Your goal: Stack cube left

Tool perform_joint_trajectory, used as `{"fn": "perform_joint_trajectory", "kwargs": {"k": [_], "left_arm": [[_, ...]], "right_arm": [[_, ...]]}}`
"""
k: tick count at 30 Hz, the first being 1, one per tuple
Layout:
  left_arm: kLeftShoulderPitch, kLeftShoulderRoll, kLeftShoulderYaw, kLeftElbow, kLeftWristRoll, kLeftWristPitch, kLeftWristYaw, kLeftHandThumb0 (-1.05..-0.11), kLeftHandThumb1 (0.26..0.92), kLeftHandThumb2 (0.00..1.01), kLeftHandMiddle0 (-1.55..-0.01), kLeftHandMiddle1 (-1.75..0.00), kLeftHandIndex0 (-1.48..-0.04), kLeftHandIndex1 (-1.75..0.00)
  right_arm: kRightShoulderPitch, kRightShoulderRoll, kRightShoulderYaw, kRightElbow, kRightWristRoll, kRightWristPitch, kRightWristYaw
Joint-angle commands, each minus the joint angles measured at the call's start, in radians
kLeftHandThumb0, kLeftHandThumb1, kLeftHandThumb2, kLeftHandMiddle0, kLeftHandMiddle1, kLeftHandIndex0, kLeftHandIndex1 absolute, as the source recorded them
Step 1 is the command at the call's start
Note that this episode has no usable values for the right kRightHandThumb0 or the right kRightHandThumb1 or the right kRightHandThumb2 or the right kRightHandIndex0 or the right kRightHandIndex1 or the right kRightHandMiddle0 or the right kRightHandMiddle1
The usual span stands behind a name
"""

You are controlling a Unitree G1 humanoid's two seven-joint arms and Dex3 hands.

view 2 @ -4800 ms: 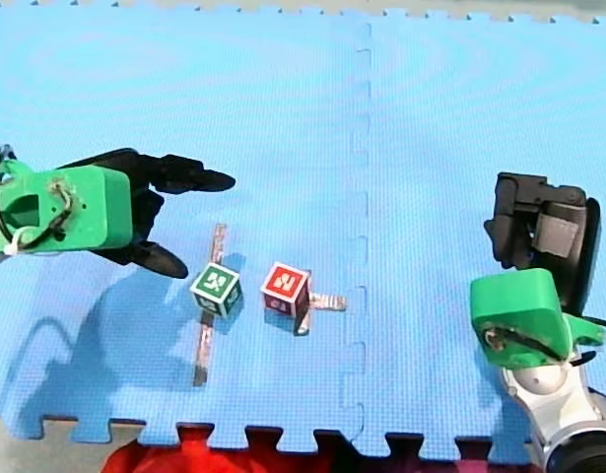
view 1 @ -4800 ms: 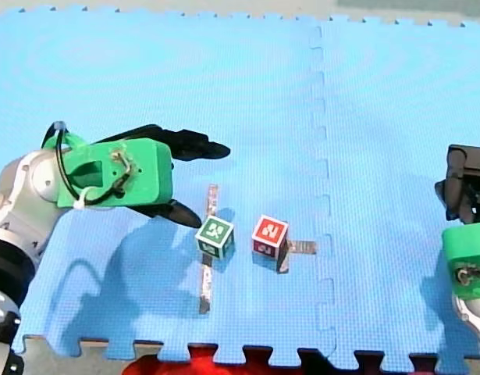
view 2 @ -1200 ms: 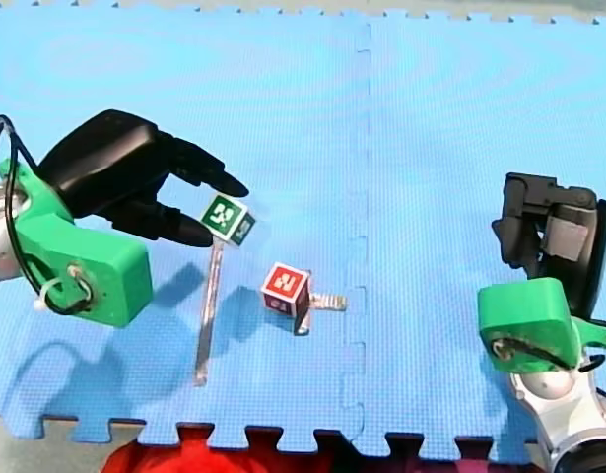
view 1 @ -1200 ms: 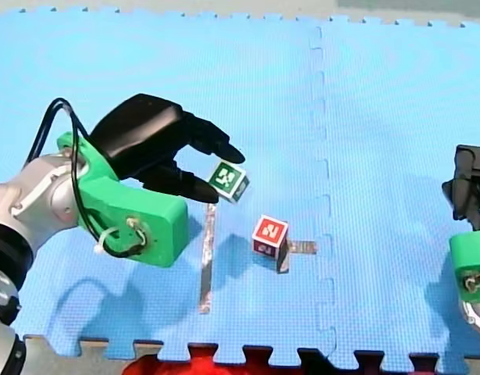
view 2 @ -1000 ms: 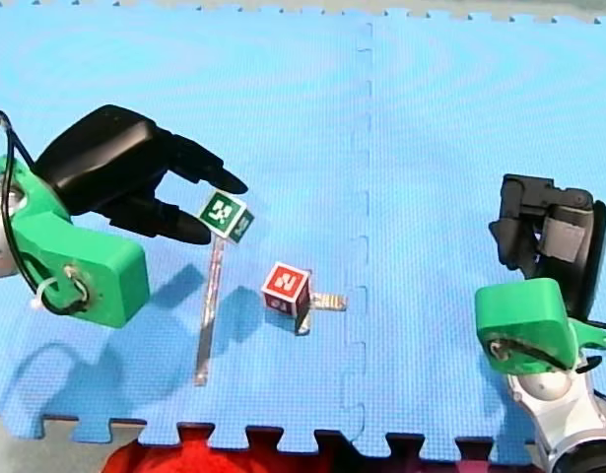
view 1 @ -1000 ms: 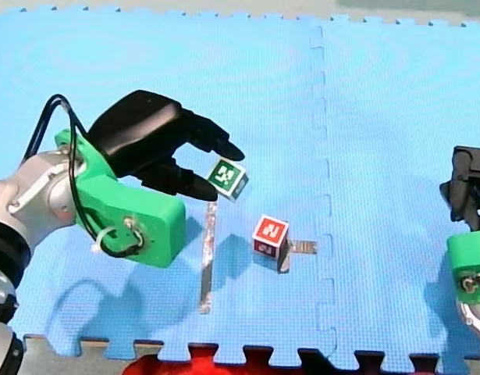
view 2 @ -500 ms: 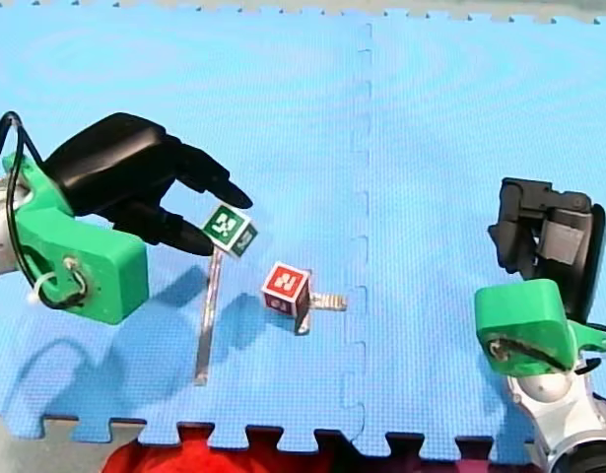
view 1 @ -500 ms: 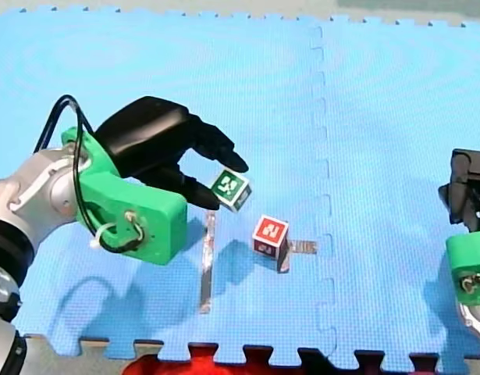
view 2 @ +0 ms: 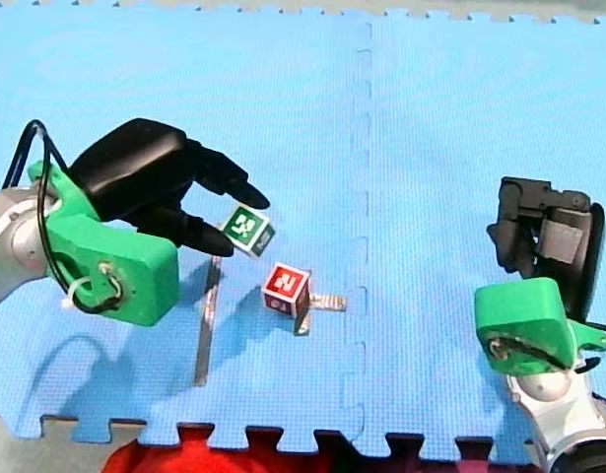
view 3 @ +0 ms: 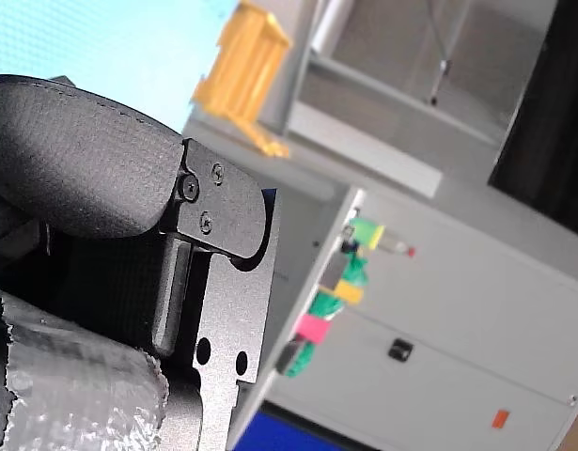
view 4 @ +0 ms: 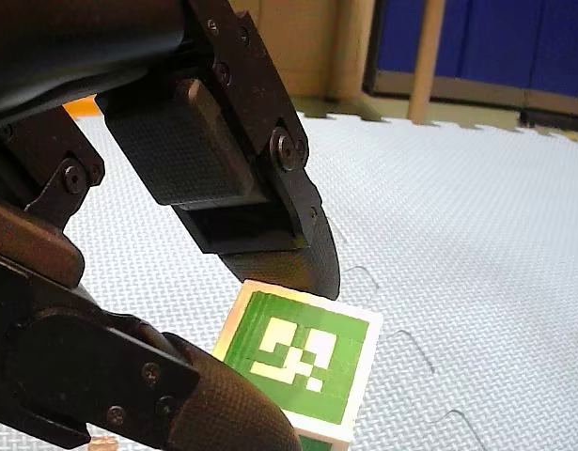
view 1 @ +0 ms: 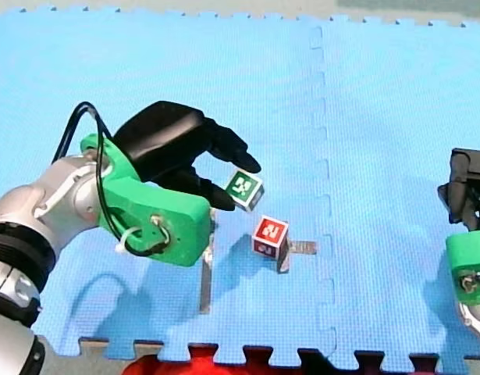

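The left hand [view 1: 177,152] is closed in a pinch on the green cube [view 1: 244,190], fingertips [view 4: 279,244] pressing on opposite sides. It holds the cube tilted and lifted clear of the blue mat [view 1: 380,117], which I judge is so it can be set down on top of the red cube [view 1: 269,235]. The red cube sits flat on the mat at the end of a short tape strip [view 1: 304,247]. The green cube hangs at the left hand's fingertips just to the left of and beyond it, near but not yet above it. The right hand [view 2: 539,232] is well apart at the mat's right edge, and it is empty, but I cannot tell whether it is open or closed.
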Motion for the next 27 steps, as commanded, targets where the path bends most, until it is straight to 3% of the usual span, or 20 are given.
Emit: {"fn": "perform_joint_trajectory", "kwargs": {"k": [1,15,27], "left_arm": [[0.003,-0.006,-0.005,0.006,0.003,0.003,0.007,-0.493,0.768,0.00,-0.97,-1.75,-1.33,0.00],[0.003,-0.025,-0.005,0.020,0.002,0.010,0.002,-0.495,0.770,0.00,-0.97,-1.75,-1.33,0.00],[0.009,-0.048,-0.018,0.010,0.007,0.015,-0.009,-0.491,0.774,0.00,-0.97,-1.75,-1.34,-0.01]], "right_arm": [[0.000,-0.004,0.000,-0.001,0.001,-0.001,-0.002],[0.000,-0.005,-0.002,0.002,0.008,-0.008,0.009],[-0.010,-0.002,-0.001,0.003,0.006,0.004,0.005]]}}
